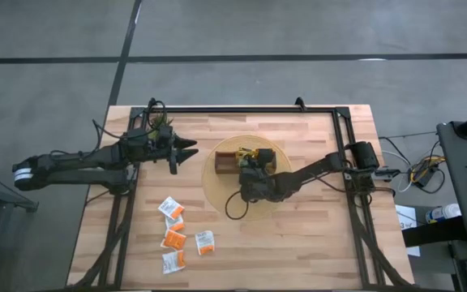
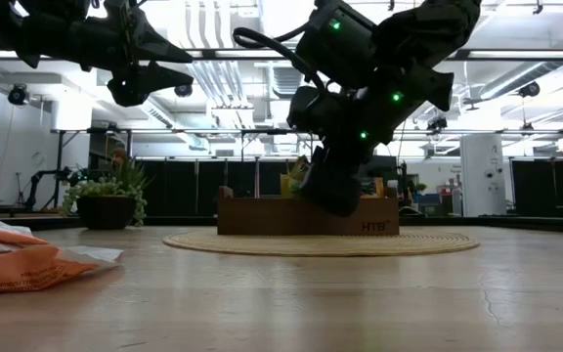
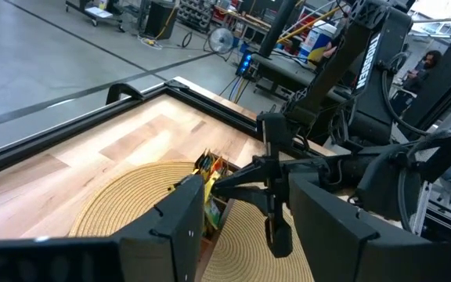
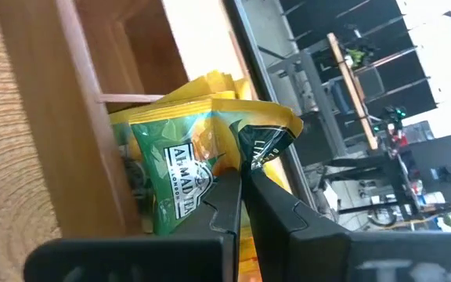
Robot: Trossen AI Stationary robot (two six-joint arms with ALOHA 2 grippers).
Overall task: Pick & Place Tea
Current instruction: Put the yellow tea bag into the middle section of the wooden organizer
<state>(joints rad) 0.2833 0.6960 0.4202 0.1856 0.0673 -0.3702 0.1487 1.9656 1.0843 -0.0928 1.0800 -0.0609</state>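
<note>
Right gripper point(image 1: 253, 165): positioned over the wooden tray point(image 1: 227, 163), which sits on the round woven mat point(image 1: 217, 195) at the middle of the counter point(image 1: 314, 235). In the right wrist view the jaws are clenched together with no gap between them, their tips pressed against the upper edge of a yellow-and-green sachet point(image 4: 186, 168) standing on edge in a tray compartment. Whether that edge is actually pinched between the tips cannot be confirmed; the fingers appear to meet just in front of it.

Position of the tea relative to the tray:
- Yellow-and-green sachets stand upright inside the tray, packed side by side against a wooden divider point(image 4: 69, 141), their flat faces parallel to that divider. Directly at the right jaws.
- The loose orange and white sachets point(image 1: 177, 235) lie flat on the bare counter, well apart from the tray, off the mat on the side nearer the left arm's base.

Left gripper point(image 1: 186, 152): held in the air beside the tray, on the side toward the potted plant point(image 2: 106, 200), jaws partly open, holding nothing. It points at the tray, not at the loose sachets.

Assessment: the deciding relation is the sachet's thin upper edge running in line with the divider, directly under the right fingertips. The right arm is the nearer arm for anything in the tray. Of the two, the left arm lies closer to the loose pile, though it hangs well above and beyond it.
</note>
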